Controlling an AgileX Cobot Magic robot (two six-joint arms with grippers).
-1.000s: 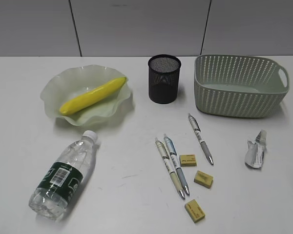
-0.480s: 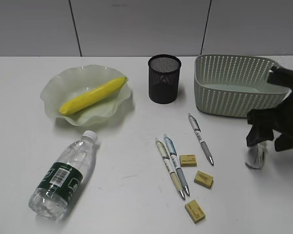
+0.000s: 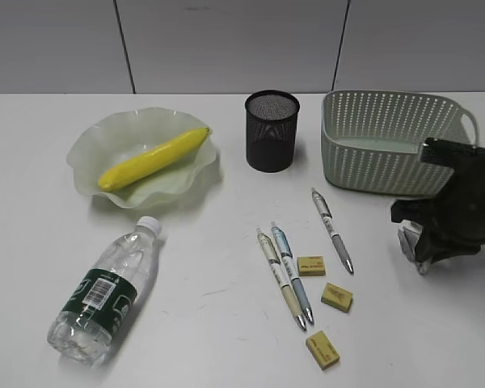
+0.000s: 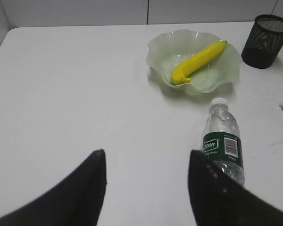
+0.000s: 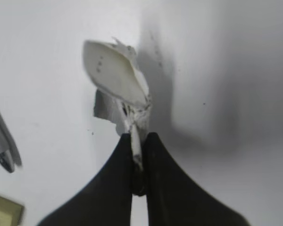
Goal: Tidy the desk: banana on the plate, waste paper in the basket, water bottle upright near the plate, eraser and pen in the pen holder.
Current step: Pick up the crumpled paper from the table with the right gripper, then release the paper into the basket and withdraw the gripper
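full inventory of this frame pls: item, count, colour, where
banana: 1, yellow, lying on the plate
plate: 1, pale green, back left
water bottle: 1, clear, green label, on its side, front left
pen holder: 1, black mesh, back centre
basket: 1, sage green, back right
pens: 3, centre of the desk
erasers: 3, yellow, by the pens
waste paper: 1, silvery white, right side, pinched by the right gripper
left gripper: black, open, over bare desk
right gripper: black, shut on the paper
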